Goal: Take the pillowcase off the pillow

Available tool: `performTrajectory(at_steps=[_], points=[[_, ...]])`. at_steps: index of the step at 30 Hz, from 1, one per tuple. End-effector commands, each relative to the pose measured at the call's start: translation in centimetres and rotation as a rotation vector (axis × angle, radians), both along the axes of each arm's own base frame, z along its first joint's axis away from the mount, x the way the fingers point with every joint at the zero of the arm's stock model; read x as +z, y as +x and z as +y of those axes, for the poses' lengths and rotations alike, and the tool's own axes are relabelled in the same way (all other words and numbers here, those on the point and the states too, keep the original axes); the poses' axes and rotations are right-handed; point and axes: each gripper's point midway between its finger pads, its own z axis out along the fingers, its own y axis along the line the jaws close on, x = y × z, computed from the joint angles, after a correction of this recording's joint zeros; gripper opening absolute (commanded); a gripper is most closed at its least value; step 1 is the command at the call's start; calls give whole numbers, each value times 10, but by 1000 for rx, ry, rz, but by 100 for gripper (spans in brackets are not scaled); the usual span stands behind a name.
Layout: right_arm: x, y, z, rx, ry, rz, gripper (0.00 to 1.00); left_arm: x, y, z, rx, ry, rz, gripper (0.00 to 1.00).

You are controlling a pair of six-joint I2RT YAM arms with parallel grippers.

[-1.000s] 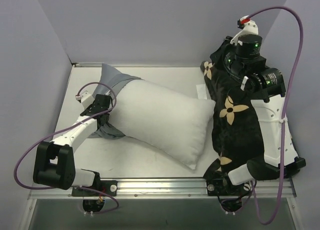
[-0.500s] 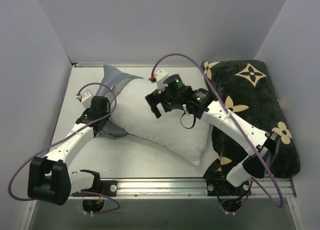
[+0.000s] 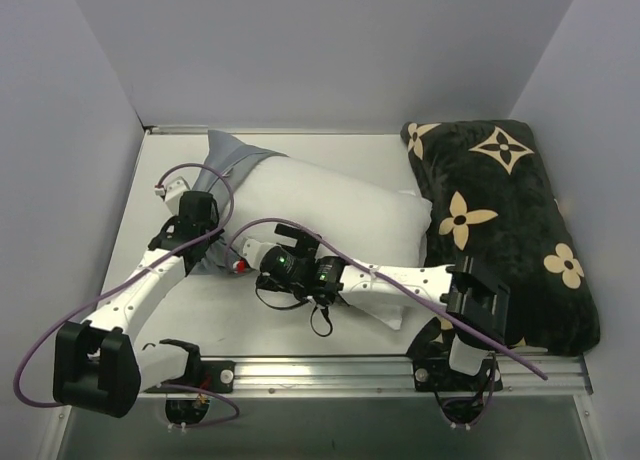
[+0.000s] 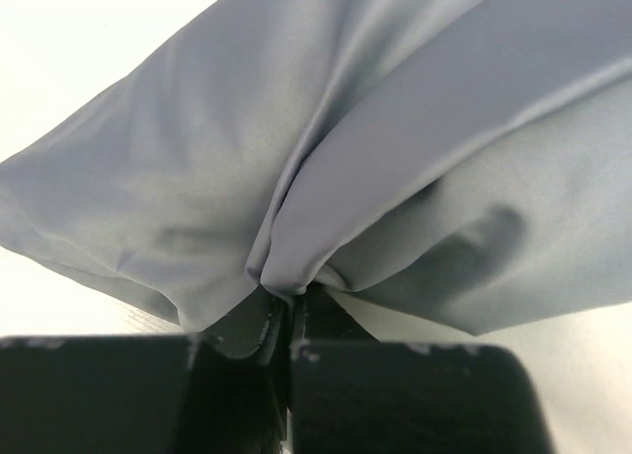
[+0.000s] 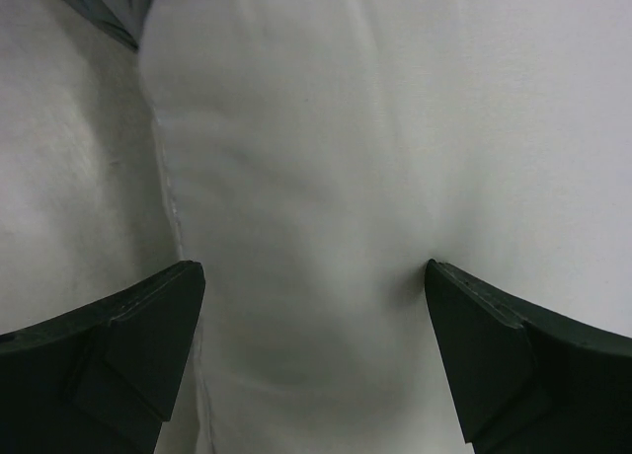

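The white pillow (image 3: 345, 208) lies slantwise across the table. Its far-left end is still inside the grey pillowcase (image 3: 232, 160). At the pillow's left edge my left gripper (image 3: 205, 242) is shut on a bunched fold of the pillowcase (image 4: 395, 158); in the left wrist view the cloth puckers right at the left gripper (image 4: 283, 301). My right arm reaches leftward along the pillow's near side. The right gripper (image 3: 262, 258) is open, and bare pillow (image 5: 326, 158) bulges between the fingers of the right gripper (image 5: 314, 271). A sliver of pillowcase (image 5: 99, 5) shows at that view's top left.
A black plush cushion (image 3: 510, 220) with tan flowers fills the right side of the table, touching the pillow's right end. Grey walls close in the left, back and right. The right arm's cable (image 3: 290, 230) loops over the pillow's near edge.
The right arm swung from above the black cushion, across the pillow, down to its near-left side, and its gripper opened. The left gripper stayed clamped on the pillowcase.
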Motion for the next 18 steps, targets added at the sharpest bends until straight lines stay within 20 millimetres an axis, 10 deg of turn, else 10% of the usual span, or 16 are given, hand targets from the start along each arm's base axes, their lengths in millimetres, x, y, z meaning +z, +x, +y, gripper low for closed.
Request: performTrajectory(at_steps=[1, 9, 11, 15, 18], points=[[17, 39, -13, -144, -11, -237, 100, 32, 9, -16, -63, -60, -86, 0], [-22, 54, -10, -192, -9, -166, 99, 45, 9, -19, -88, -73, -111, 0], [-26, 65, -11, -231, 7, -139, 85, 48, 9, -20, -94, -77, -121, 0], [-20, 80, -17, -298, 28, -113, 0, 55, 9, -21, -103, -76, -134, 0], [4, 90, -23, -361, 77, -104, 0, 59, 11, -22, -113, -74, -139, 0]])
